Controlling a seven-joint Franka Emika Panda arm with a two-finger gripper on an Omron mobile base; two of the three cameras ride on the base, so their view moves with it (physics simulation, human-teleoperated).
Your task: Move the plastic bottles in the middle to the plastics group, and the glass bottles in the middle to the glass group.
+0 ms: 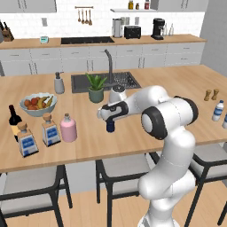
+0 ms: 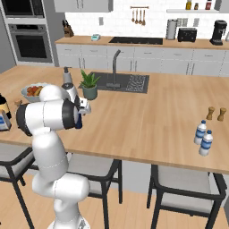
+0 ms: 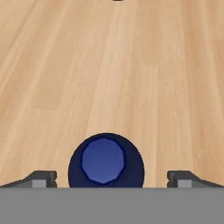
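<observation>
One small navy bottle sits low in the middle of the hand view, seen from straight above: a dark round body with a lighter blue cap at its centre. The gripper hangs over it with its two dark fingertips spread wide, one at each side of the bottle and clear of it, pinching nothing. Pale wooden counter lies all round it there.

From the left base view the same bottle shows only as a dark stub under the hand, centre of frame, upright on the island counter. At the left of that frame stand the pink bottle, a square clear bottle just beside it, another square clear bottle lower left, and the dark wine bottle behind that one. A bowl above them holds fruit. A potted plant stands just beyond the hand, before the sink.

In the right base view the arm's bulk covers most of the navy bottle. Two pale blue-capped bottles stand close together at the right of the frame, with two brown shakers above them.
</observation>
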